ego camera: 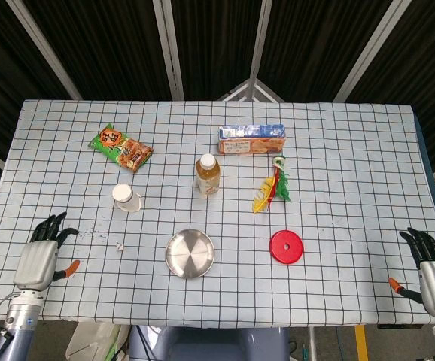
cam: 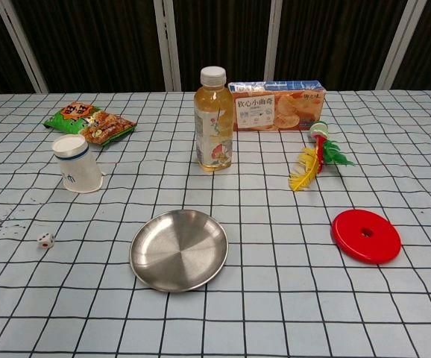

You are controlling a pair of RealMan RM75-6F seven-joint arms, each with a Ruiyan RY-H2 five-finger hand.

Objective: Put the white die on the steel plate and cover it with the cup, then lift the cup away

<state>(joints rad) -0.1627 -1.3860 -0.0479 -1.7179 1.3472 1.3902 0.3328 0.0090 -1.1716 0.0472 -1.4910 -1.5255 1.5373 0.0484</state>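
Left hand (ego camera: pixel 38 256) over the near left edge of the tabletop (ego camera: pixel 338 165), dark fingers spread, holding nothing, touching nothing that shows; well left of the steel plate (ego camera: pixel 190 253). Right hand (ego camera: pixel 434 272) at the near right corner, far right of the plate, fingers likewise spread and empty, lower part cut off by the picture's edge. Neither hand seen in the chest view.

White die (cam: pixel 45 239) lying on the cloth left of the plate, well apart from it; a tiny speck from the head view (ego camera: pixel 120 245), red pip just made out from the chest. Cup (cam: pixel 75 163) upside down, white paper with a blue band, beyond the die and left of the plate, tilted a little, a printed mark too small to read.

Plate round, shallow, brushed metal with a dull shine, bare. Behind it a clear plastic bottle (cam: pixel 212 121) of amber drink, white cap, upright. Behind and right of the plate a long cardboard biscuit box (cam: pixel 277 105), print partly hidden by the bottle. Right of the plate a flat red disc (cam: pixel 365 236) with a centre hole; beyond that a feathered shuttlecock (cam: pixel 316 156), yellow, red and green, lying on its side. Far left behind the cup, a crinkled green and orange snack bag (cam: pixel 89 122). Cloth white with a black grid.
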